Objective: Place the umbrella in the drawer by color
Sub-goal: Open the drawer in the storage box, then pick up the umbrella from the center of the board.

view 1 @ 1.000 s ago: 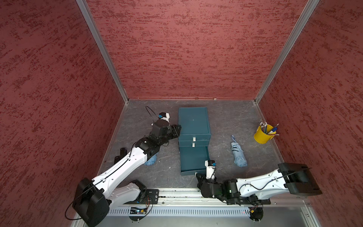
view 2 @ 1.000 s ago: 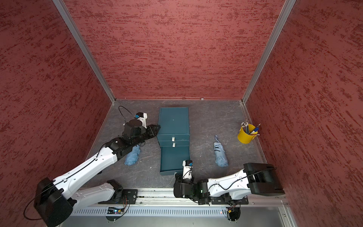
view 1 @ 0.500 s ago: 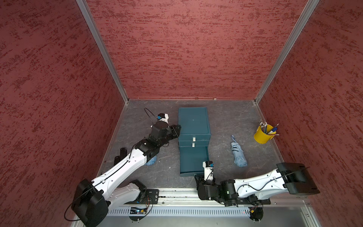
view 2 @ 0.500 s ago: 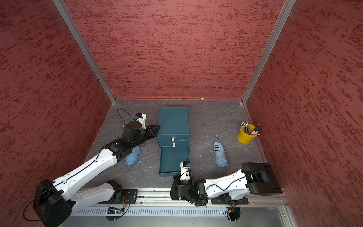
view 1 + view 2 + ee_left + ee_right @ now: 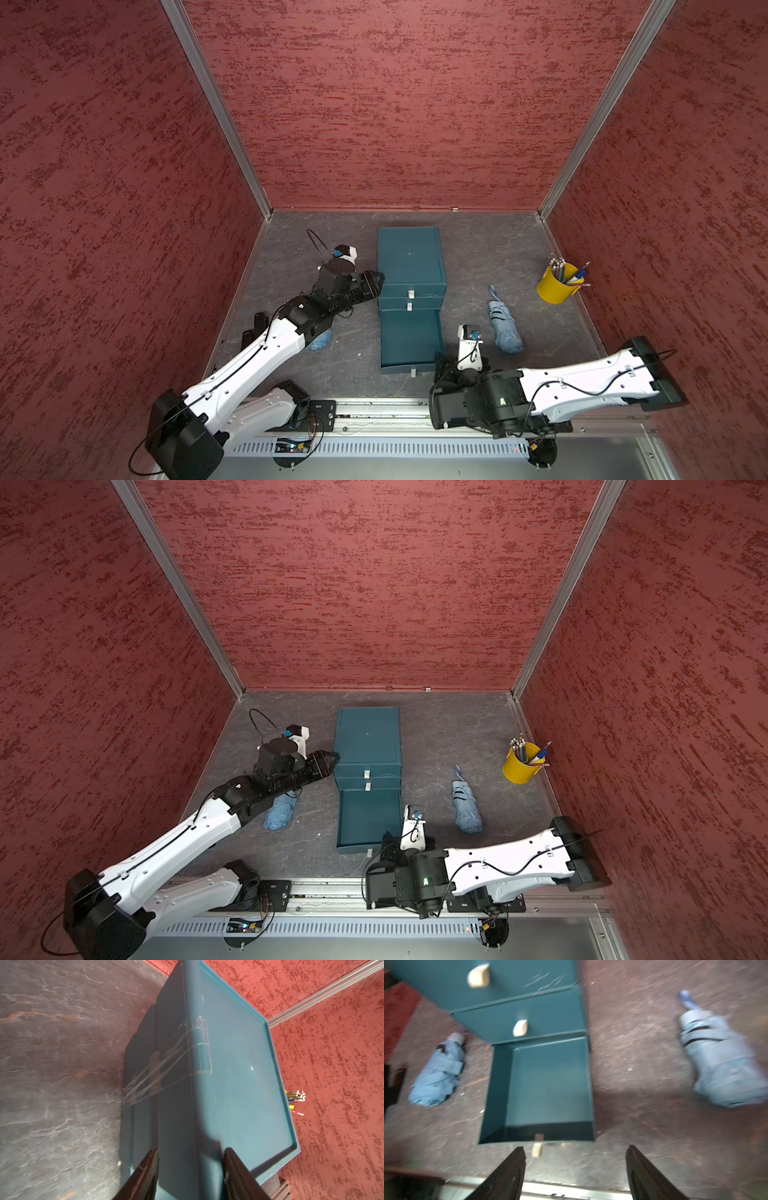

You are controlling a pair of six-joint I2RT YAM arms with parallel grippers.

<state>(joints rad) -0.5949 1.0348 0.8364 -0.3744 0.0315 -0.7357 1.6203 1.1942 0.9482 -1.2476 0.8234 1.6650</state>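
Teal cabinet (image 5: 410,257) has its bottom drawer (image 5: 409,337) open and empty, a pale blue umbrella (image 5: 505,328) at its three o'clock, a second umbrella (image 5: 280,814) at nine; left gripper (image 5: 191,1150) half-open astride the cabinet edge, right gripper (image 5: 575,1150) wide, empty, at six; pinching only loose fabric risks a slip.

The cabinet's (image 5: 367,739) bottom drawer (image 5: 370,818) stands open, seemingly empty; one umbrella (image 5: 280,812) lies toward the table's (image 5: 436,729) left edge, another umbrella (image 5: 467,808) toward its right.
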